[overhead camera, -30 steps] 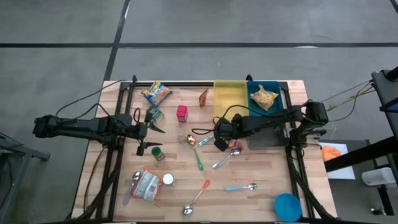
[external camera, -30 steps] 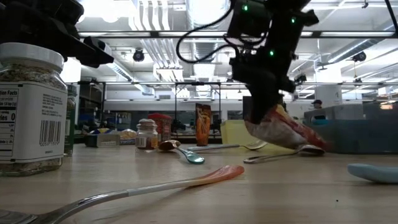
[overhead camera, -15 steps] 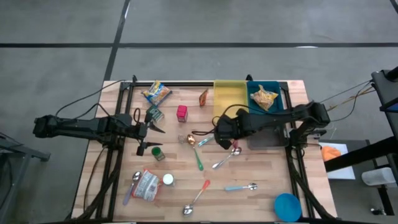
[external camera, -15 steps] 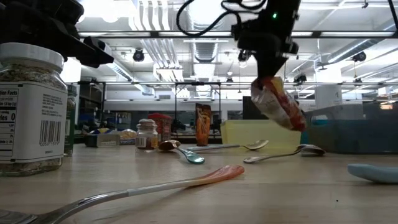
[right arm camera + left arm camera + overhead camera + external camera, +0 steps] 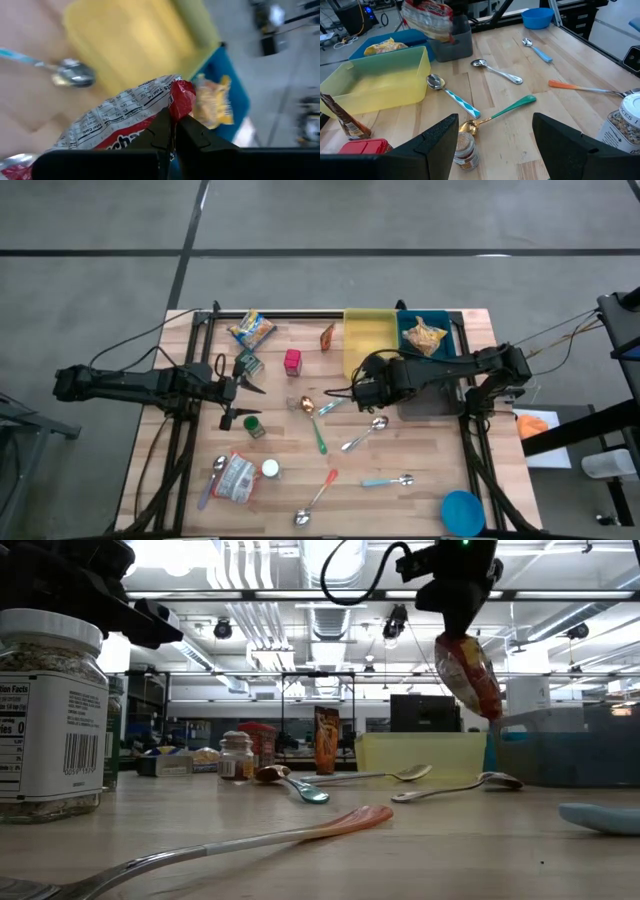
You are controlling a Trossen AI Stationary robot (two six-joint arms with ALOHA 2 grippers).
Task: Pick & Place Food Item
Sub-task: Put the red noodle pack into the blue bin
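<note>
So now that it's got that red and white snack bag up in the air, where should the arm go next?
Probably onward over the blue bin before letting go. The right gripper is shut on the red and white snack bag, which hangs clear of the table, and a yellow snack bag already lies in that bin. The yellow bin beside it looks empty.

spoons: teal-handled one mid-table, beside gold-bowled spoon; orange-handled nr front edge; blue-handled to its right
spice jars: green-lid jar left of centre; big labelled jar close up in low view
red box: nr back, upright
blue bowl: front right corner
</note>
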